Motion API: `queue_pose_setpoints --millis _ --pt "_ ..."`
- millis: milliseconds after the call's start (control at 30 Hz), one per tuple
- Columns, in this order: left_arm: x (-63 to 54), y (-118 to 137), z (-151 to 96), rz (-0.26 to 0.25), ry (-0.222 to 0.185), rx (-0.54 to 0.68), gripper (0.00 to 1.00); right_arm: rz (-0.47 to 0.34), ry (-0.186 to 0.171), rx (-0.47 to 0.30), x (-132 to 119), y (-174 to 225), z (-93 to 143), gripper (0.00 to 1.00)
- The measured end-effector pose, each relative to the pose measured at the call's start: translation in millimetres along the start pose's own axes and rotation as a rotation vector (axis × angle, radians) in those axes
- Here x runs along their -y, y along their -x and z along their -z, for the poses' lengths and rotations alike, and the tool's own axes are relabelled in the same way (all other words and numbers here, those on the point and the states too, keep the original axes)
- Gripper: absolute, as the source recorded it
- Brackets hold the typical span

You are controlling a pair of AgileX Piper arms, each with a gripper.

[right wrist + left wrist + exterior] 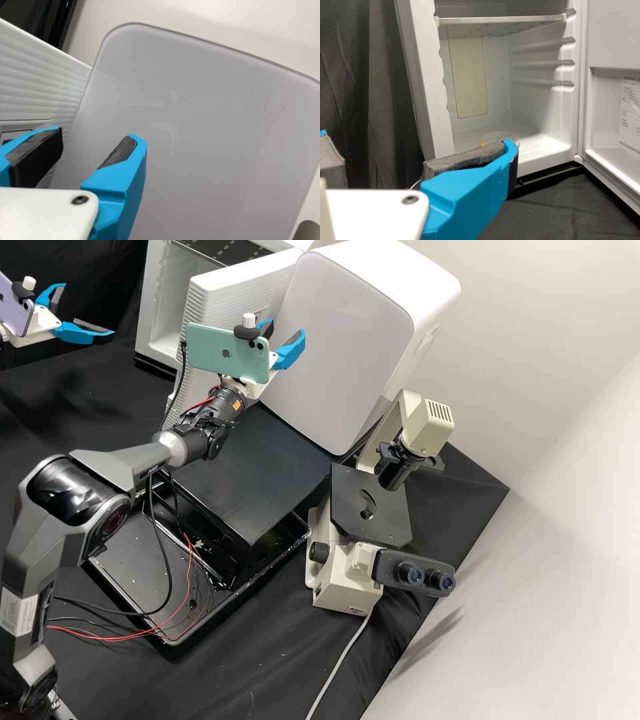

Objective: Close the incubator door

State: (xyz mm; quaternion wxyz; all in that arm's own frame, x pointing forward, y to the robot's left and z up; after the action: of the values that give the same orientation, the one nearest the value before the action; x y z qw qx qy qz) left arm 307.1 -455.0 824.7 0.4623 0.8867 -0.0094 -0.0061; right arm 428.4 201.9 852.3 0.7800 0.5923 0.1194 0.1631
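The white incubator (157,327) stands open at the back left. Its ribbed door (230,287) is swung out wide on the hinge side. My left gripper (88,310) is open, in front of the opening. In the left wrist view, my left gripper (415,150) has its fingers wide apart before the incubator's interior (535,115) and the door's inner face (610,130). My right gripper (287,330) stands open between the door's outer face and a grey-fronted box. In the right wrist view, my right gripper (98,134) holds nothing, with the ribbed door (40,85) beside it.
A large white box with a grey front (340,340) stands right of the door. A microscope (370,507) is on the right, and a black tray (180,640) with a dark panel (247,473) lies under the right arm. Loose cables hang there. A clear dish (495,136) sits inside the incubator.
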Motion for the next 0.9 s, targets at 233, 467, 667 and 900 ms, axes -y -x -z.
queue_pose_setpoints --millis 233,467,667,900 --pt "0.0 0 0 0.000 0.000 0.000 1.00 -0.013 0.005 -0.014 -3 -3 6 0.00" --pt "0.0 0 0 0.000 0.000 0.000 1.00 0.012 0.008 -0.058 -2 -9 29 0.00" --pt "0.0 0 0 0.000 0.000 0.000 1.00 0.053 -0.018 -0.136 -1 -20 67 0.00" --pt "0.0 0 0 0.000 0.000 0.000 1.00 0.049 0.026 -0.264 -3 -24 104 0.00"
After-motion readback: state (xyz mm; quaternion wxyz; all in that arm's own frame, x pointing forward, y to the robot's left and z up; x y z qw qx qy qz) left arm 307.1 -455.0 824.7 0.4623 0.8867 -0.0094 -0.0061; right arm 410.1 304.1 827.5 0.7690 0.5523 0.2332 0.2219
